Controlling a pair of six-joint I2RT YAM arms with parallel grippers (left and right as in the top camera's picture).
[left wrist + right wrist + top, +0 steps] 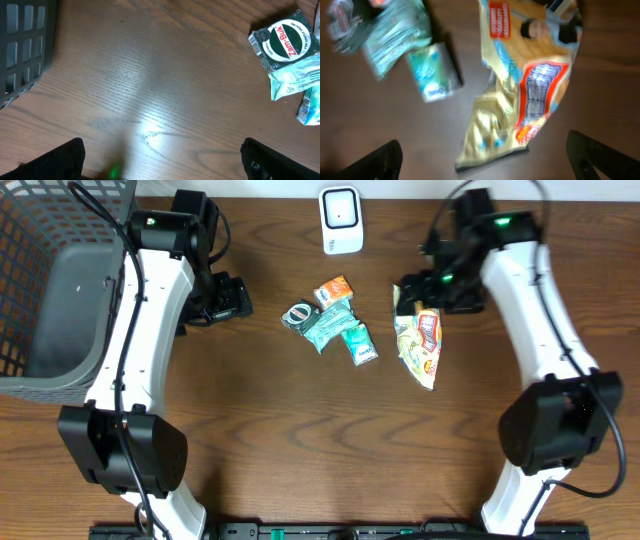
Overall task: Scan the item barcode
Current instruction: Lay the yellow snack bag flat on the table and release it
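Both sets of fingers are released and carry nothing. The right fingers (pixel 408 292) are spread wide right over the top end of the yellow snack bag (pixel 421 340), which lies flat on the counter (pixel 300 450) beneath them, not gripped. The left fingers (pixel 240 300) hang equally wide over bare wood, with the Zam-Buk packet (pixel 285 44) and the teal sachets (pixel 335 328) a little beyond their tips. The scanner (pixel 340 220) stands between the two sets of fingers, apart from both, and nothing is held in front of it. I can't tell whether any barcode has been read. As I judge it, an item has yet to be picked up, shown to the scanner, and probably dropped in the basket (pixel 40 240) outboard of the left fingers.
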